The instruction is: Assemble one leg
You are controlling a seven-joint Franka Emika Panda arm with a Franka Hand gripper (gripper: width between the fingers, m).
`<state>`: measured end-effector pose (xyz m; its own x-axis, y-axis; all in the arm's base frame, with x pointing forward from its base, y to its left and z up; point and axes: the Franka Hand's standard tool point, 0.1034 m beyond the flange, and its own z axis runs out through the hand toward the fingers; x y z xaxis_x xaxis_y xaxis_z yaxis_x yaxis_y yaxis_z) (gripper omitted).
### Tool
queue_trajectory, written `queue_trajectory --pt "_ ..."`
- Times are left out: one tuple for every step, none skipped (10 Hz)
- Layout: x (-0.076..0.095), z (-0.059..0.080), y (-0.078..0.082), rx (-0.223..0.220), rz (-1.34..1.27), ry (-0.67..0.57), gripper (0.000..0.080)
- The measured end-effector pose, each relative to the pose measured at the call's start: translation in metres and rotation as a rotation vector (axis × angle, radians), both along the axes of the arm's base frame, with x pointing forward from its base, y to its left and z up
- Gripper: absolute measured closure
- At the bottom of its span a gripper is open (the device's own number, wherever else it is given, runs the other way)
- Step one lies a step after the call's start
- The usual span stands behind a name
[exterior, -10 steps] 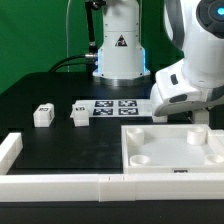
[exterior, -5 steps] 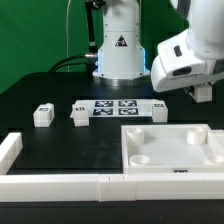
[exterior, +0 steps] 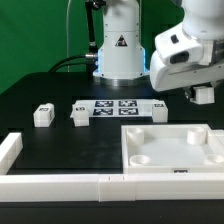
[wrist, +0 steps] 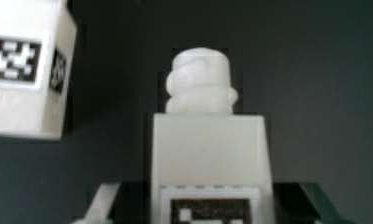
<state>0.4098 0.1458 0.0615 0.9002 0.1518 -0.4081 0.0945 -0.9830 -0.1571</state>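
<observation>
Judging by the wrist view, one leg (wrist: 209, 150) is clamped in the gripper (exterior: 203, 95) and held aloft near the white panel (exterior: 180, 150), whose visible sockets are empty; seating it is left.

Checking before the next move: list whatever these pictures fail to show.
- The leg's tag: wrist view, blurred and cut by the edge.
- The panel: the exterior view's right edge cuts it off.
</observation>
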Motion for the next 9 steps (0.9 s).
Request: queue_trajectory --pt "0.002 0.003 -0.005 0.010 0.023 -0.045 0.0511" --pt "0.017 0.006 -0.008 0.016 0.016 -0.152 0.0511" --pt "0.024 0.011 -0.013 0.016 0.016 -0.257 0.0511" --pt "0.024 0.014 -0.017 0.016 0.022 -0.295 0.0511" --pt "0.042 0.018 -0.021 0.022 0.020 -0.424 0.0511" --pt "0.049 0.020 -0.026 0.023 0.021 -0.477 0.0511" --pt "0.062 0.025 -0.028 0.023 0.014 -0.581 0.0511" --pt "0.065 0.025 -0.033 0.017 0.008 -0.720 0.0511" --pt "0.061 0.024 -0.039 0.009 0.003 -0.843 0.0511"
